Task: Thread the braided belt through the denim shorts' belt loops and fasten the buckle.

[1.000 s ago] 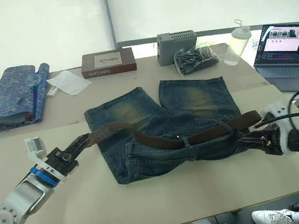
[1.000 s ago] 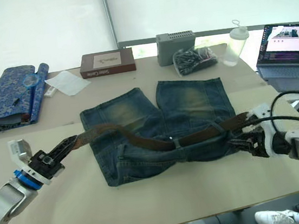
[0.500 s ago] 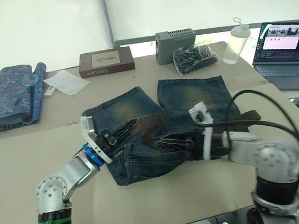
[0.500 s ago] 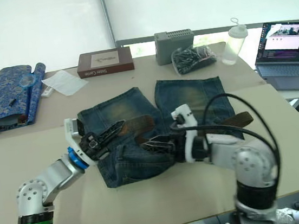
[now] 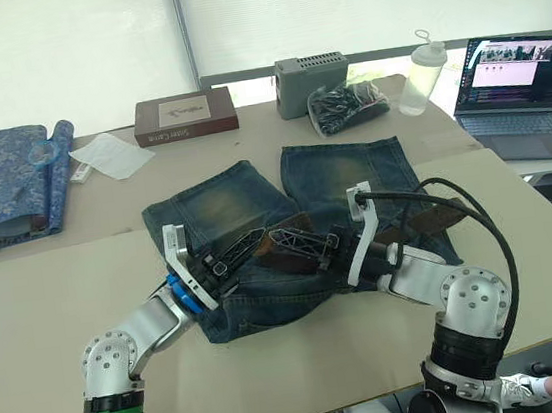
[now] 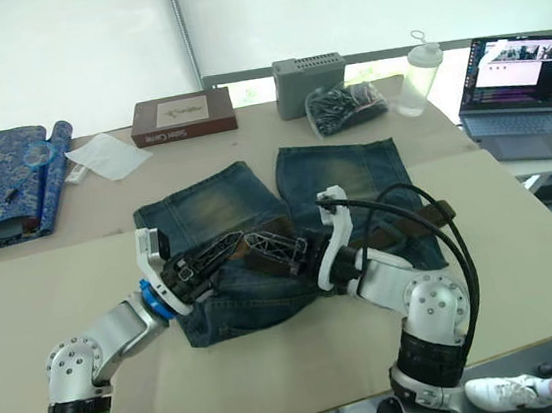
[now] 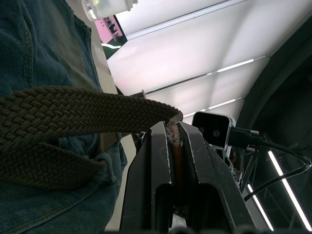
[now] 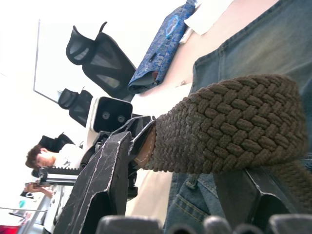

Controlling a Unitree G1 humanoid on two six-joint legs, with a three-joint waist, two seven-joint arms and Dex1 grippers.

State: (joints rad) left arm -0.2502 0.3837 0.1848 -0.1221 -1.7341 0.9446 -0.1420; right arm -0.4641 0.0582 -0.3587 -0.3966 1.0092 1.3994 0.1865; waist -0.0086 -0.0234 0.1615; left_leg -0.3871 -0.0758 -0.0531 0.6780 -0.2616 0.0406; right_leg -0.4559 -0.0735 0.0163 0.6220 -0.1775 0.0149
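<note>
The denim shorts (image 5: 289,230) lie flat on the tan table (image 5: 59,324), legs pointing away from the robot. The braided belt (image 5: 414,222) runs across the waistband. Its right part lies on the shorts and sticks out past their right edge.

Both grippers meet over the middle of the shorts, tips nearly touching. The left gripper (image 5: 250,241) has its two black fingers (image 7: 161,161) pressed tight on one end of the belt — the wrist view shows the brown leather tip pinched between them. The right gripper (image 5: 287,239) has its fingers (image 8: 105,175) set wider, with a thick piece of the belt (image 8: 229,126) between them.

At the far edge of the table sit a blue patterned cloth (image 5: 6,184), a brown box (image 5: 184,116), a grey box (image 5: 311,69), a clear bottle (image 5: 416,73) and a laptop (image 5: 513,82) — all well apart from the shorts.
</note>
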